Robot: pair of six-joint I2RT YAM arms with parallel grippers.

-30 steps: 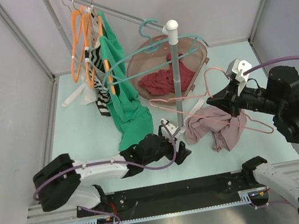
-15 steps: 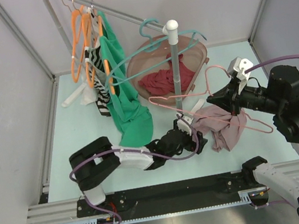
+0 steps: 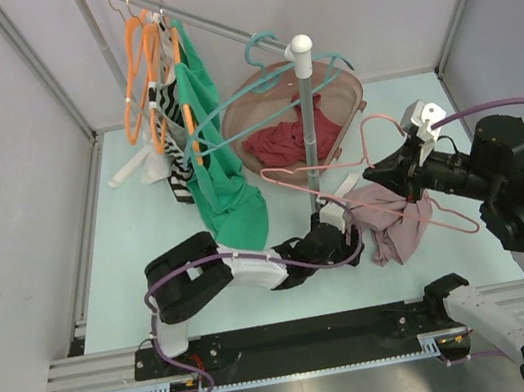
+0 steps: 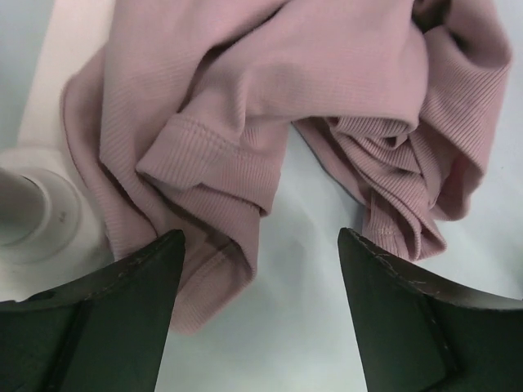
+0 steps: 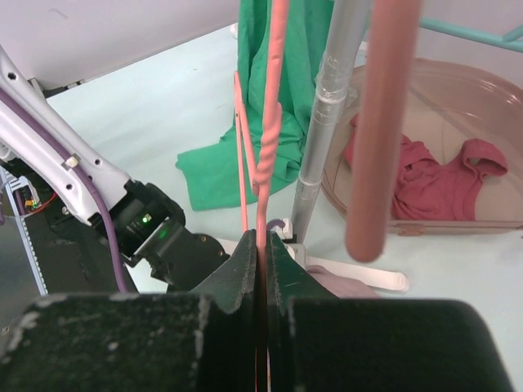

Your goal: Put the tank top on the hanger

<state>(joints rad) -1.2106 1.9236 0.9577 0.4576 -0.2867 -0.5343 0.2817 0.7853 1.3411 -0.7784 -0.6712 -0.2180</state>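
Step in hand: getting hold of the tank top [image 4: 245, 122]. It lies crumpled on the table [image 3: 146, 227], just beside the rack pole base [image 4: 33, 204].

Left gripper [image 4: 261, 269] hovers over a folded hem, fingers apart, nothing between them.

Right gripper [image 5: 263, 261] is clamped on the neck of the hanger [image 5: 270, 139], holding it tilted above the garment.

Next move, as I judge it: lower the left gripper and pinch a single edge of fabric, not the whole bunch.

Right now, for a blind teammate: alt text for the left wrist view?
A crumpled mauve-pink tank top lies on the pale table, ahead of the left tool, whose two dark fingers stand wide apart. A white pole base sits at left.
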